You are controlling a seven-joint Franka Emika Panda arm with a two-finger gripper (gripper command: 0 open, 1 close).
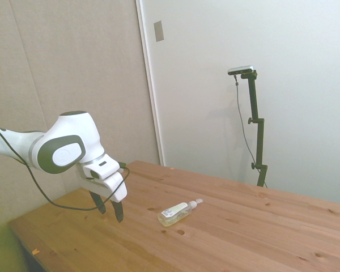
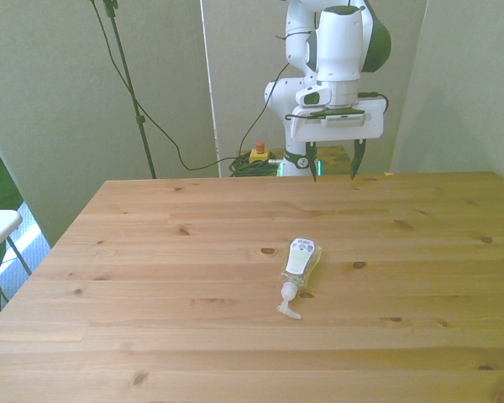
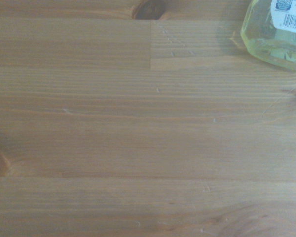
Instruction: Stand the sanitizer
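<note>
Lying flat on the desk [image 2: 151,252]: the sanitizer [image 2: 299,262], pump nozzle toward 6 o'clock in the front view. Probably light, smooth, slippery plastic; best pinched across the body. Gripper [image 2: 334,161] hovering at 12 o'clock, fingers spread, empty.

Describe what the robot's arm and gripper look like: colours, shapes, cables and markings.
The arm is glossy white with rounded joint housings and dark grey end caps. A thin black cable loops along it. The gripper has a boxy white body and two slim dark jaws; a small green light glows beside one. No markings are legible.
</note>
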